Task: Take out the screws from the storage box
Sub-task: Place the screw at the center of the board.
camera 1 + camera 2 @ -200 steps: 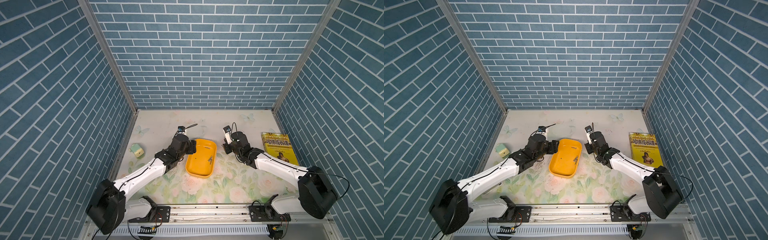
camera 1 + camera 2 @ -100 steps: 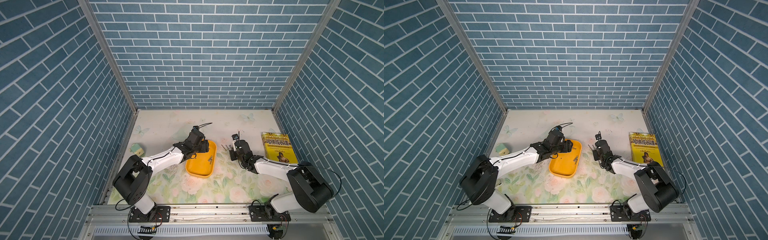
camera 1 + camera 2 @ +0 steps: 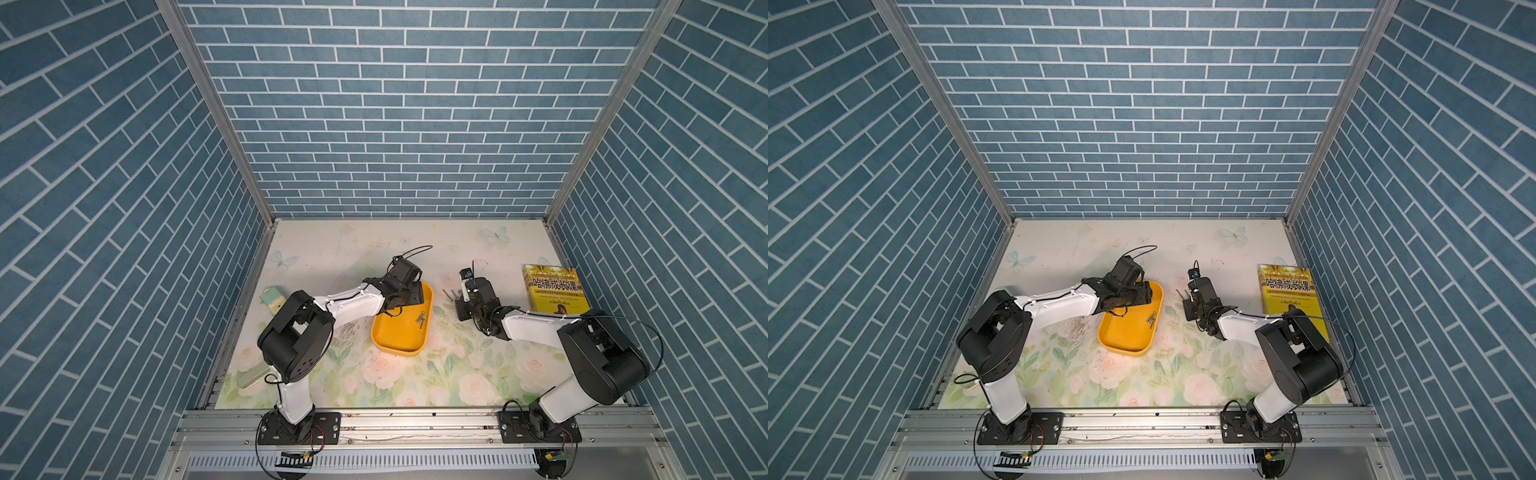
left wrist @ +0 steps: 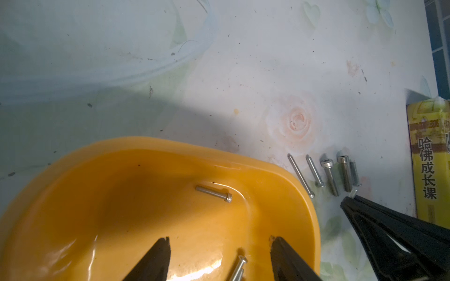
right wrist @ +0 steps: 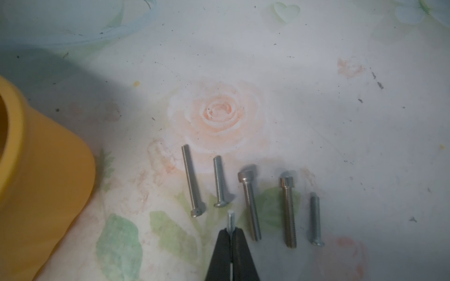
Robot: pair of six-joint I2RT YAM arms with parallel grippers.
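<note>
Right wrist view shows the right gripper point(image 5: 230, 234) clenched on one screw point(image 5: 229, 218) above the row of screws point(image 5: 250, 202) lying just beside the storage box point(image 5: 41, 185), so it should lower flat without nudging neighbours before releasing, while the left gripper point(image 4: 219, 240) gapes over the remaining screws point(image 4: 214, 194) inside that box.

Blue brick-patterned walls point(image 3: 374, 124) enclose three sides, with silver metal posts point(image 3: 225, 124) at the corners. A pale floral mat point(image 3: 415, 374) covers the evenly lit table point(image 3: 374, 245).
</note>
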